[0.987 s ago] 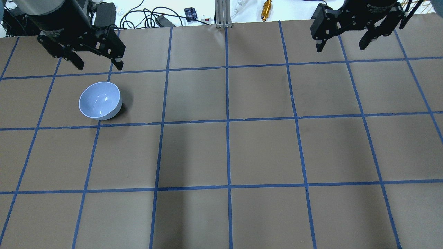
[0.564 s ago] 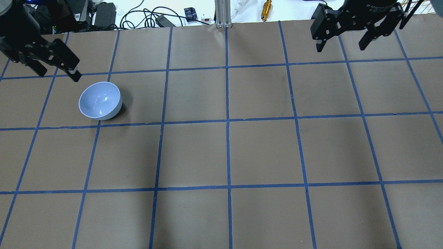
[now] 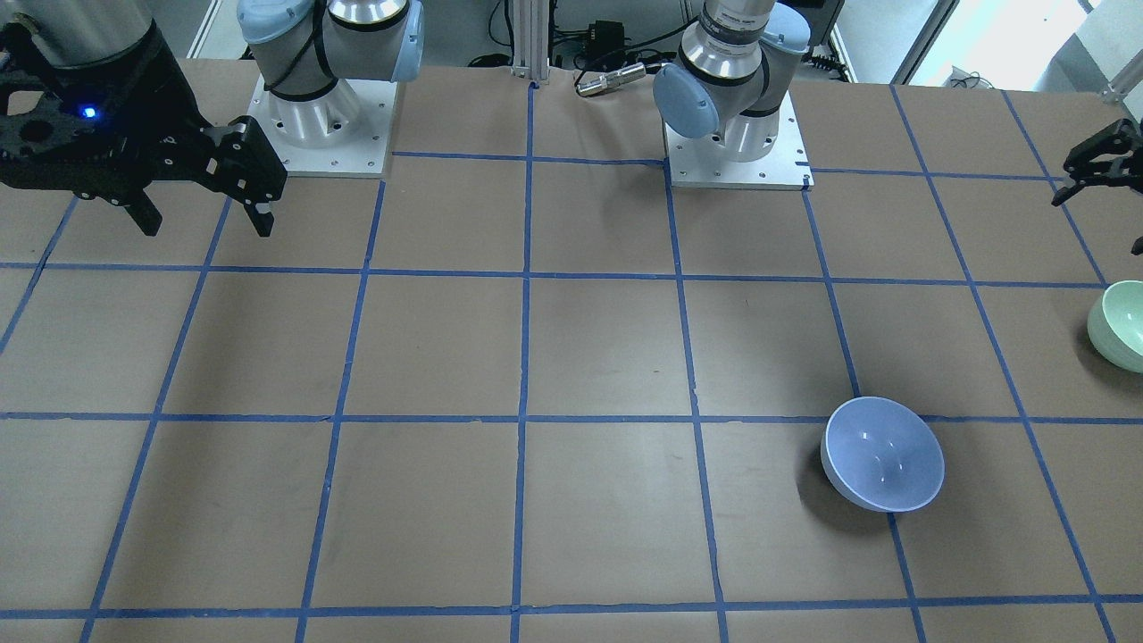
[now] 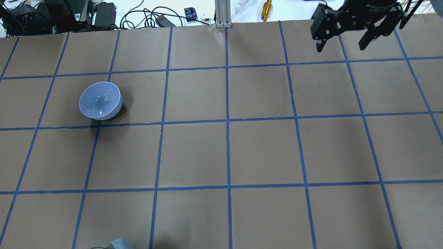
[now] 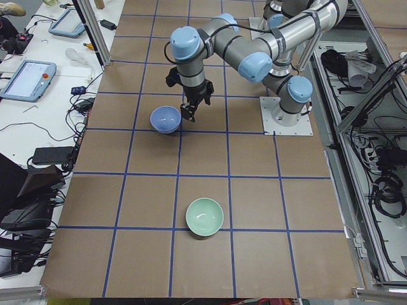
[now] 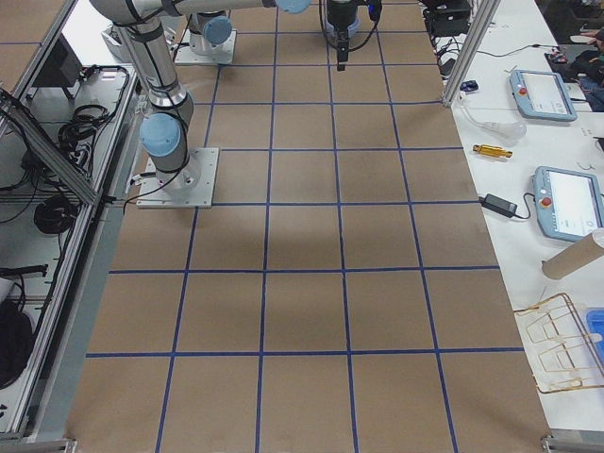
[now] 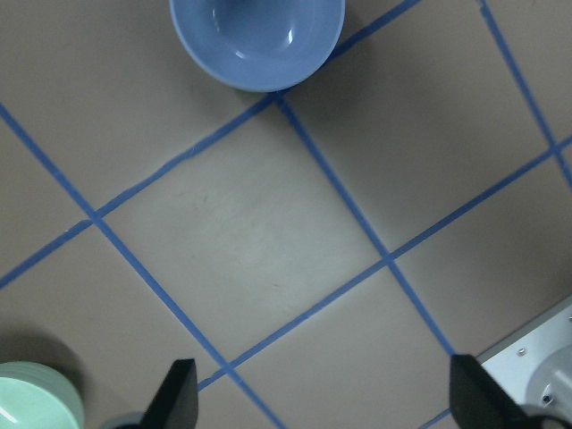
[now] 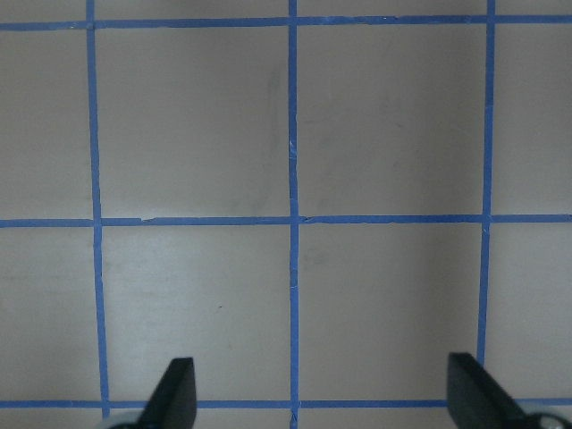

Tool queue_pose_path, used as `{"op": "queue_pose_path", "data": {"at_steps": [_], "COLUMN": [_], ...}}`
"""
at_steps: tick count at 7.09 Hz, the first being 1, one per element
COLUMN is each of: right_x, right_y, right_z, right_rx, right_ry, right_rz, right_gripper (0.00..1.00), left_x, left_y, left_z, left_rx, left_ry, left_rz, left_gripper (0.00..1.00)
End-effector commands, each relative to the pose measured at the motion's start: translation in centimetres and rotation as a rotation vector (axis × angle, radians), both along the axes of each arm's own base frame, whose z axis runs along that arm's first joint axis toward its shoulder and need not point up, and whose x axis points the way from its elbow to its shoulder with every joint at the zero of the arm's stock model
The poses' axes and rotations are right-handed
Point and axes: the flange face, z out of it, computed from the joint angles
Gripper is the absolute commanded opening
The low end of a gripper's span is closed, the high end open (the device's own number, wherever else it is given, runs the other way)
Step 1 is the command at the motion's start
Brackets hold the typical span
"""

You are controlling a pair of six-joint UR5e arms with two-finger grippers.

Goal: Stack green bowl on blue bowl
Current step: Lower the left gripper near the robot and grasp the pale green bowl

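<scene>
The blue bowl stands upright on the left half of the table; it also shows in the front view and the left wrist view. The green bowl stands upright further out toward my left end of the table, outside the overhead view. My left gripper is open and empty, raised beside the green bowl, which sits at the lower left corner of its wrist view. My right gripper is open and empty, high over the far right of the table.
The brown table carries a blue tape grid. Both arm bases stand at the robot's edge. An aluminium post, cables and a brass part lie beyond the far edge. Teach pendants lie on the side bench.
My left gripper has swung left, past the blue bowl and out of the overhead view. The right gripper and the blue bowl have not moved.
</scene>
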Motion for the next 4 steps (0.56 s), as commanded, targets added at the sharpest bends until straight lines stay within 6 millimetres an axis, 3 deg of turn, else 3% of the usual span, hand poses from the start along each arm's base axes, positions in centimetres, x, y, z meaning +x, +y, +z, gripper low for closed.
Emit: {"op": "queue_pose_path", "data": {"at_steps": [1, 3, 4], "right_x": [0.0, 0.0, 0.0], "right_y": [0.0, 0.0, 0.0], "right_z": [0.0, 0.1, 0.0], "right_rx": [0.000, -0.001, 0.000], "right_ry": [0.000, 0.000, -0.002], "right_rz": [0.000, 0.000, 0.000], "right_gripper": [1.00, 1.00, 1.00], "left_x": [11.0, 19.1, 21.5], "left_y": [2.7, 5.7, 6.1], "left_z": [-5.0, -10.4, -13.1], "left_rx": [0.026, 0.034, 0.028], "left_ry": [-0.060, -0.012, -0.020], "left_rz": [-0.274, -0.561, -0.697], "left_gripper": [1.00, 1.00, 1.00]}}
